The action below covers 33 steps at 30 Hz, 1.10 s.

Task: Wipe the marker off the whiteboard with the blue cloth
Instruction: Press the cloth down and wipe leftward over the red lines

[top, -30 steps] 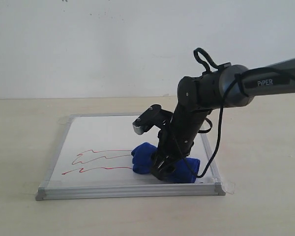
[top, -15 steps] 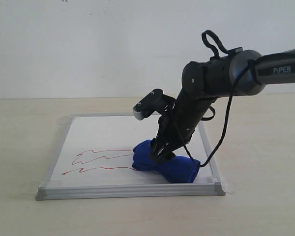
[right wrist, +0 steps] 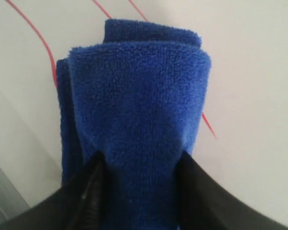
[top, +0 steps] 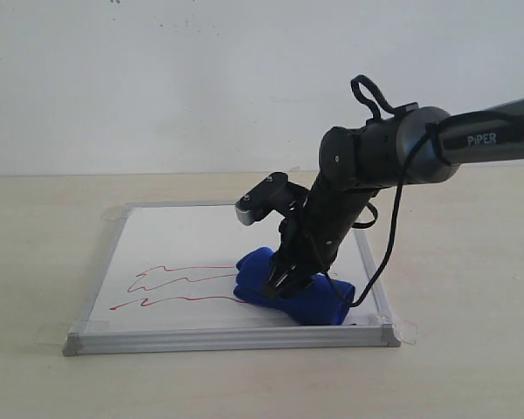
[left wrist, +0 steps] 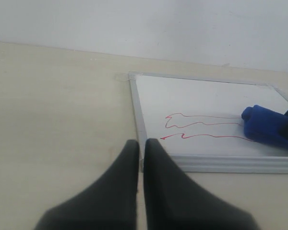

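Note:
The whiteboard [top: 201,244] lies flat on the table, framed in silver-grey. Three wavy red marker lines [top: 179,278] run across its left half, seen again as marker lines [left wrist: 201,128] in the left wrist view. The blue cloth [top: 310,301] lies bunched on the board's right front part. My right gripper [top: 279,286] presses down on it, shut on the blue cloth [right wrist: 139,110], with a finger on either side. My left gripper [left wrist: 140,143] is shut and empty, just off the whiteboard's [left wrist: 201,100] near corner, and it does not show in the exterior view.
The board rests on a pale beige table [top: 35,262] with a white wall behind. Clear tape tabs [top: 406,330] stick out at the board's corners. The right arm's black cable [top: 389,236] hangs beside the wrist.
The right gripper has lifted and tilted, then settled back onto the cloth. The cloth's left end has stayed in about the same place. The red lines look unchanged.

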Available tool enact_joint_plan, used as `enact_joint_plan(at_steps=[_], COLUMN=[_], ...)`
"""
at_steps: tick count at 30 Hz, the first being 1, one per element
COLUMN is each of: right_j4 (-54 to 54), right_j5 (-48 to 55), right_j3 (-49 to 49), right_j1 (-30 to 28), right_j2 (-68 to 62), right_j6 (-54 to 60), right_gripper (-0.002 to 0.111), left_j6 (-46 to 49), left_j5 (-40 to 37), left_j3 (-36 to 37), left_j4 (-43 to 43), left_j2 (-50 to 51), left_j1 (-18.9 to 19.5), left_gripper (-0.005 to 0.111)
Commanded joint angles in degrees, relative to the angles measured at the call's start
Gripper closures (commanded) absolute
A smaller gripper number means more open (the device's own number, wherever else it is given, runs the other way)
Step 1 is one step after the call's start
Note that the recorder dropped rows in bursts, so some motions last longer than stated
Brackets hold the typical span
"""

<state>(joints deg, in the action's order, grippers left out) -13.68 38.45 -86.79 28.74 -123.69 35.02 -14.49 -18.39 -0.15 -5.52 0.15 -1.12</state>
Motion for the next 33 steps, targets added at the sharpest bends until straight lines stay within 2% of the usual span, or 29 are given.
enact_joint_plan(at_steps=[1,9,10,13,15,17,19,27,28,33], right_j4=[0.32,-1.55,-2.13,-2.39,-2.39,-2.39,-2.39,-2.39,-2.39,-0.39], right_j5=[0.75,4.34,4.51,4.59,4.46,4.23,4.12,4.09,4.09,1.55], right_j3=[0.1,0.1,0.1,0.1,0.1,0.1,0.1,0.1,0.1,0.1], right_j1=[-0.14,-0.14,-0.14,-0.14,-0.14,-0.14,-0.14,-0.14,-0.14,-0.25], right_j2=[-0.39,-0.39,-0.39,-0.39,-0.39,-0.39,-0.39,-0.39,-0.39,-0.39], right_j6=[0.0,1.95,2.46,2.59,2.59,2.59,2.59,2.59,2.59,2.36], right_gripper=[0.076,0.074,0.07,0.047,0.038,0.042,0.051,0.105,0.108,0.108], left_j6=[-0.57,-0.57,-0.57,-0.57,-0.57,-0.57,-0.57,-0.57,-0.57,-0.57], left_j5=[0.39,0.39,0.39,0.39,0.39,0.39,0.39,0.39,0.39,0.39], left_j3=[0.15,0.15,0.15,0.15,0.15,0.15,0.15,0.15,0.15,0.15], left_j4=[-0.02,-0.02,-0.02,-0.02,-0.02,-0.02,-0.02,-0.02,-0.02,-0.02], left_j2=[-0.15,-0.15,-0.15,-0.15,-0.15,-0.15,-0.15,-0.15,-0.15,-0.15], left_j1=[-0.12,-0.12,-0.12,-0.12,-0.12,-0.12,-0.12,-0.12,-0.12,-0.12], left_gripper=[0.103,0.103,0.103,0.103,0.103,0.103,0.103,0.103,0.103,0.103])
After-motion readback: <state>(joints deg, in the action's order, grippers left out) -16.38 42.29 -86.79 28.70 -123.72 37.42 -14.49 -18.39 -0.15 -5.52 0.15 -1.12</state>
